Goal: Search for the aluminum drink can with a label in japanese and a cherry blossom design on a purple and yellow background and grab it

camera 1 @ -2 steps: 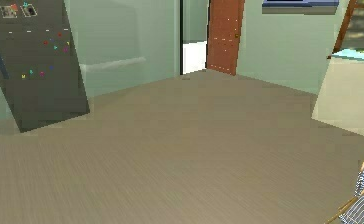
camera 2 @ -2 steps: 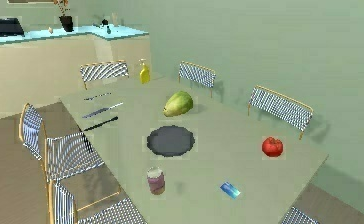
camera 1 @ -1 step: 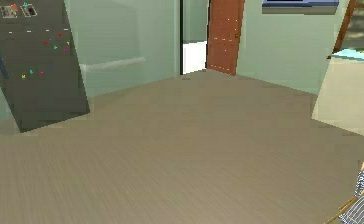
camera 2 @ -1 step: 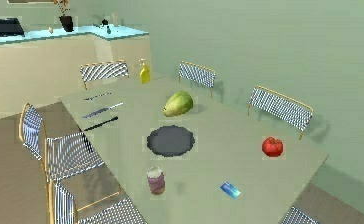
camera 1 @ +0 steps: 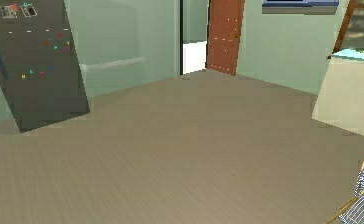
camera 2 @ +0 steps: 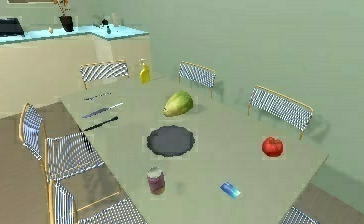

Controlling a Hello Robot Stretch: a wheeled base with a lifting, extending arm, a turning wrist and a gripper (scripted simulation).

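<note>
Ahead | bare floor (camera 1: 180, 140) open to fridge (camera 1: 35, 65) and doorway (camera 1: 193, 45) | side: table (camera 2: 240, 140) ringed by chairs (camera 2: 280, 105) | small reddish can (camera 2: 156, 181) by table's near edge, near dark round mat (camera 2: 172, 140) | claw: cannot tell

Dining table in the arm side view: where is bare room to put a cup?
Bare tabletop lies between the round dark mat and the red round fruit, and right of the yellow-green fruit. Crowded: the near edge, by the small reddish cylinder and flat blue card.
</note>
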